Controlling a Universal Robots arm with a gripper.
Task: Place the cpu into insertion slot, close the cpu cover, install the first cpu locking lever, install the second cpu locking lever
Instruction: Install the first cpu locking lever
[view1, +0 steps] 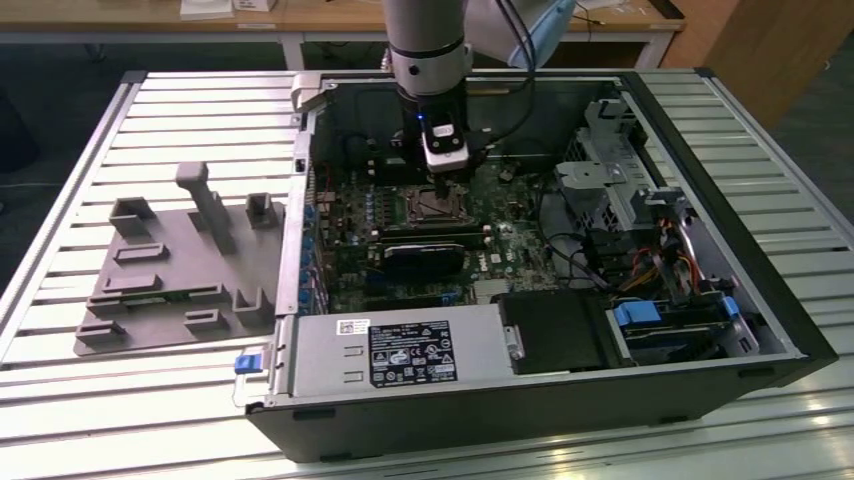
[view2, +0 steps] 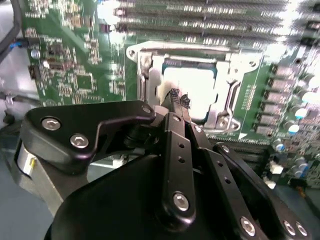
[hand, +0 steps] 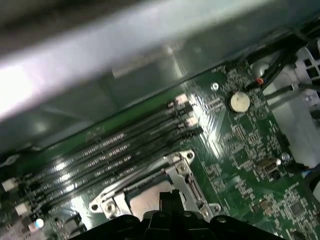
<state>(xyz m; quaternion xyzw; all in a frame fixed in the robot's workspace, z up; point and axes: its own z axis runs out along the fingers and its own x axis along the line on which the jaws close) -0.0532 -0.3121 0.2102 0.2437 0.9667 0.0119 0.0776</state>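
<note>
- One gripper (view2: 179, 102) low over the insertion slot (view2: 192, 90), mid motherboard (view2: 75, 65) inside the open computer case (view1: 747, 300).
- Fingers drawn together, tips touching the bright cpu (view2: 197, 85) seated in the slot; no visible hold on it.
- cpu cover (view2: 150, 75) lies around the chip.
- Judgement: press straight down and keep the tips centred.
- Tight room: memory slots (hand: 125, 145) close on one side, black card (view1: 430, 262) just beyond them; case walls well apart.

Support: white slatted metal table (view1: 160, 100). On it: open black desktop PC case (view1: 747, 330), lying on side, toward exterior view's right; grey moulded plastic fixture tray (view1: 174, 280) w/ upright posts, just beside case.
</note>
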